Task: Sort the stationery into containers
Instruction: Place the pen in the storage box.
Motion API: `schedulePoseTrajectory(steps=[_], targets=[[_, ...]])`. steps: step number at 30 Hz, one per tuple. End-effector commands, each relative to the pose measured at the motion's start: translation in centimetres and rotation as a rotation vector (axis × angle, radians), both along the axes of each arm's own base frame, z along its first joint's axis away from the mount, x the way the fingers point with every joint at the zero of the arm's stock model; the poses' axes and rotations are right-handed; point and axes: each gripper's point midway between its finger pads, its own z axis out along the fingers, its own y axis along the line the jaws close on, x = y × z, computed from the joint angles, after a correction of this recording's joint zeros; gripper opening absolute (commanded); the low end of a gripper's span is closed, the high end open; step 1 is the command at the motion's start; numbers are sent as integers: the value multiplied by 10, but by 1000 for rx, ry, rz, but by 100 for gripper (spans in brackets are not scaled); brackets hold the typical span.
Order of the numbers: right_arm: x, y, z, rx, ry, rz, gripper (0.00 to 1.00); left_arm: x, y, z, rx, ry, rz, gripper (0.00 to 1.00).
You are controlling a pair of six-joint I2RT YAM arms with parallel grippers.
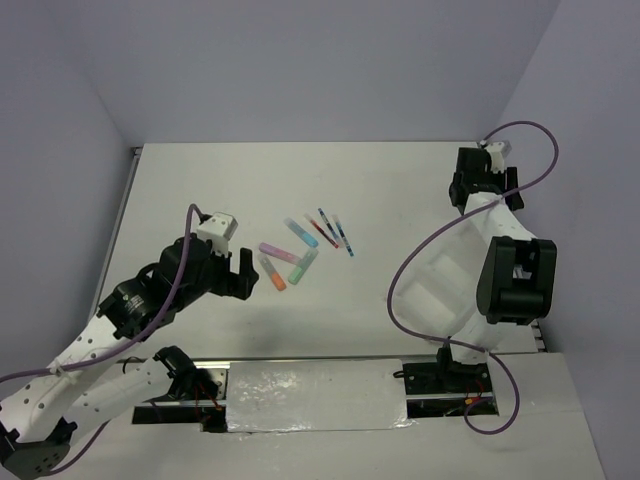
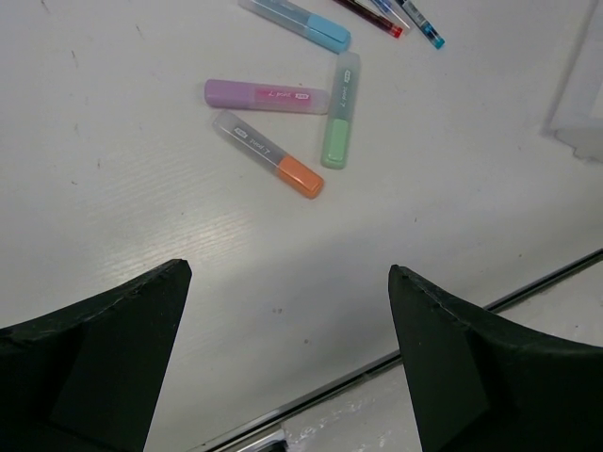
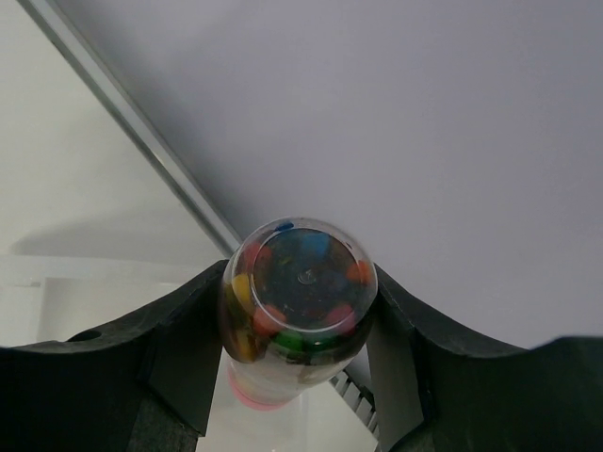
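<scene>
1. Stationery lies in a loose cluster mid-worktop (image 1: pixel 200 180). The purple highlighter (image 2: pixel 267 95) is crosswise, the orange highlighter (image 2: pixel 268 153) is just on the near side of it, and the green highlighter (image 2: pixel 340 111) is beside their right ends.
2. The blue highlighter (image 2: pixel 297 23) sits farther out. The red pen (image 2: pixel 372 17) and blue pen (image 2: pixel 419 24) lie side by side past it.
3. My left gripper (image 2: pixel 287 282) hovers just short of the cluster, fingers spread wide with nothing between them.
4. My right gripper (image 3: pixel 301 273) is clamped on the tube (image 3: pixel 300 311), which I see end-on: clear walls, coloured pieces inside, a pink end below.
5. In the top view that gripper is at the far right of the worktop, near the wall.
6. The tray (image 1: pixel 432 300) rests at the right, partly behind the right arm and well apart from the cluster.
</scene>
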Motion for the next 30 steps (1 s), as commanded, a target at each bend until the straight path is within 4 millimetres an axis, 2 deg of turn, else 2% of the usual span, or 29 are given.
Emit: schedulePoseTrajectory(steps=[1,2,3,6,14,15,16,17,26,28,29,30], targets=[[-1,3,16,-38,-59,-34,9,2,-1,13,-36,-53,1,99],[-2,3,13,-33,-66,-45,10,2,-1,14,-39,-59,2,99],[-5,3,10,-34,-49,-57,18,2,0,16,-42,-62,4,99],[-10,2,0,-36,-13,-94,26,2,1,16,-42,-66,6,99],[-18,5,-19,1,26,-110,25,2,2,17,-39,-68,11,99],[-19,6,-20,5,21,-117,27,2,2,17,-40,-69,11,99],[-21,6,-21,4,24,-121,36,2,2,17,-38,-67,11,99],[-22,5,-21,-1,20,-133,41,2,3,16,-37,-67,16,99],[-29,8,-36,20,52,-153,48,2,8,21,-47,-88,39,99],[-30,9,-34,10,47,-164,60,2,8,21,-44,-87,40,99],[-30,9,-35,11,41,-171,79,2,8,20,-44,-83,39,99],[-32,8,-35,6,39,-179,86,2,8,21,-44,-86,39,99]])
